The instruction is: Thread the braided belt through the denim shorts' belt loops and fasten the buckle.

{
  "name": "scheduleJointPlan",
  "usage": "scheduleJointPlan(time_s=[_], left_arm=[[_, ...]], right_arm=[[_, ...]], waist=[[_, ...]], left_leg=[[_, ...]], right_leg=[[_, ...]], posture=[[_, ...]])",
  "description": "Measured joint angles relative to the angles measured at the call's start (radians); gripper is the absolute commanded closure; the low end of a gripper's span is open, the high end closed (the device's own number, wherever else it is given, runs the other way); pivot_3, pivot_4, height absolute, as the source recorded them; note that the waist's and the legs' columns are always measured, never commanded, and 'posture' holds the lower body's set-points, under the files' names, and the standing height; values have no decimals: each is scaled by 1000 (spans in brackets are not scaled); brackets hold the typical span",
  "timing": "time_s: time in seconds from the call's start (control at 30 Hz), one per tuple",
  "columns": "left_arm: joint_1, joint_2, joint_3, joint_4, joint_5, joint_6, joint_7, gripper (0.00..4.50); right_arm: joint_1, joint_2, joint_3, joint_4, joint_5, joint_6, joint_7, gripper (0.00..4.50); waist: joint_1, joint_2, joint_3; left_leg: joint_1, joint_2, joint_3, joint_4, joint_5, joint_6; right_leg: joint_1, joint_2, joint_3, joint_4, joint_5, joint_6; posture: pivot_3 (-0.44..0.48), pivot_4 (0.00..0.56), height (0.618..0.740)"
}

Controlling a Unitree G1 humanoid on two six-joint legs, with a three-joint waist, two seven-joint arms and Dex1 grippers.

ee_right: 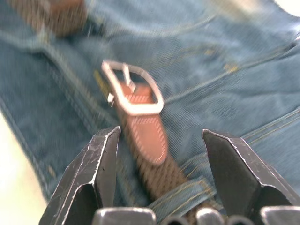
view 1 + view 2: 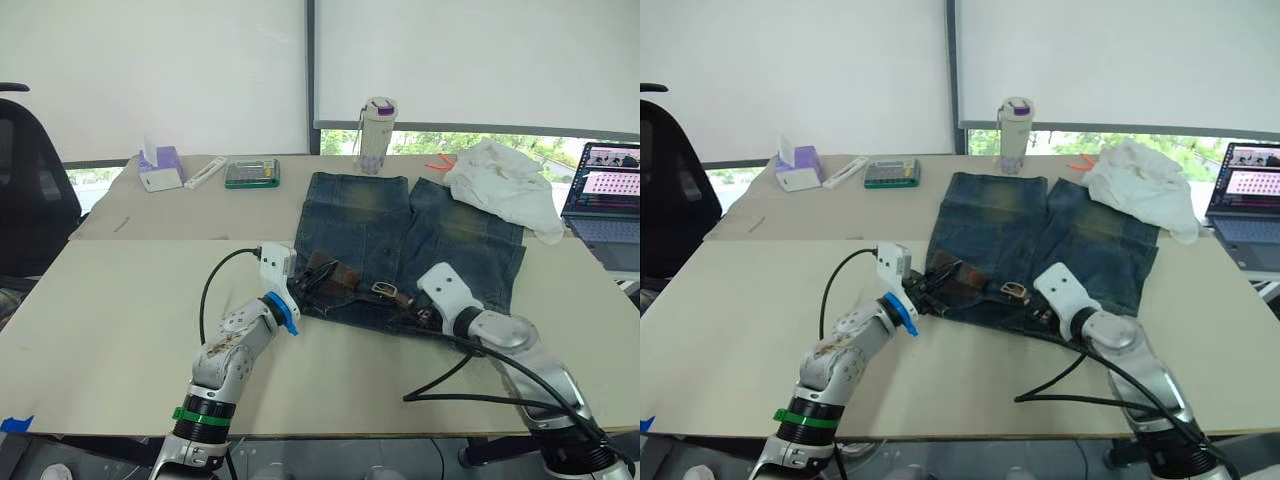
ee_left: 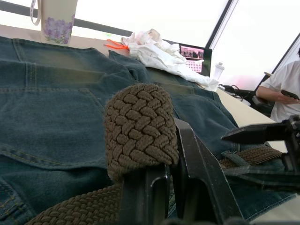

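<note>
Denim shorts [image 2: 400, 250] mid-desk, braided belt [image 2: 345, 280] along near waistband. Left tool [image 3: 161, 176] pinching belt tip; right tool [image 1: 161, 159] spread, straddling buckle [image 1: 133, 93]. Steady buckle, feed tip straight through frame.

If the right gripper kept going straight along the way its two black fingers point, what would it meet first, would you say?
Most likely the brown leather tab of the braided belt, lying between the open right gripper fingers, then the rectangular silver metal buckle just beyond, on the faded blue denim shorts. Depth is hard to judge.
</note>
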Motion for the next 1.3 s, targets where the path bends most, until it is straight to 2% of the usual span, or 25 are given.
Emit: scheduleJointPlan(time_s=[0.27, 0.37, 0.4, 0.53, 0.6, 0.77, 0.97, 1.1, 1.3], left_arm=[[0, -4, -3, -1, 13, 1, -2, 4500], [0, -5, -4, -1, 14, 1, -3, 4500], [0, -6, -4, -1, 14, 1, -3, 4500], [0, -8, -4, -1, 15, 3, -3, 4500], [-1, -10, -2, -2, 14, 18, 1, 4500], [-26, -20, 11, -7, -12, 98, 10, 4500], [-97, -98, 103, -8, -117, 239, 89, 4500], [-178, -185, 198, 39, -221, 310, 169, 4500], [-193, -207, 213, 53, -244, 332, 188, 4500]], right_arm=[[-40, 0, 42, 61, -58, -32, -7, 1395], [-52, -1, 50, 86, -87, -59, -15, 2045], [-53, -2, 57, 91, -98, -72, -14, 2551], [-45, -5, 79, 90, -113, -96, -11, 3945], [-33, -6, 78, 84, -119, -110, -10, 4485], [31, 5, 50, 44, -123, -145, -31, 4492], [91, 85, -13, 44, -154, -305, -175, 4492], [153, 164, -49, 50, -172, -472, -289, 4492], [207, 287, -115, 106, -137, -657, -379, 4492]], waist=[[0, 0, 0], [0, 0, 0], [0, 0, 0], [1, 0, 0], [1, 0, 0], [2, 0, 0], [2, 0, 0], [7, 0, 0], [1, 0, 0]], left_leg=[[0, 0, 0, 0, 0, 0], [0, 0, 0, 0, 0, 0], [0, 0, 0, 0, 0, 0], [0, 0, 0, 0, 0, 0], [0, 0, 0, 0, 0, 0], [0, 0, 0, 0, 0, 0], [0, 0, 0, 0, 0, 0], [-1, 0, 0, 0, 0, 0], [0, 0, 0, 0, 0, 0]], right_leg=[[0, 0, 0, 0, 0, 0], [0, 0, 0, 0, 0, 0], [0, 0, 0, 0, 0, 0], [0, 0, 0, 0, 0, 0], [0, 0, 0, 0, 0, 0], [0, 0, 0, 0, 0, 0], [0, 0, 0, 1, 0, 0], [0, 0, 0, 1, 0, 0], [0, 1, 0, 1, 0, 0]], posture=[[0, 150, 740], [0, 150, 740], [0, 150, 740], [0, 150, 740], [0, 150, 740], [0, 150, 740], [0, 150, 740], [0, 150, 740], [0, 150, 740]])
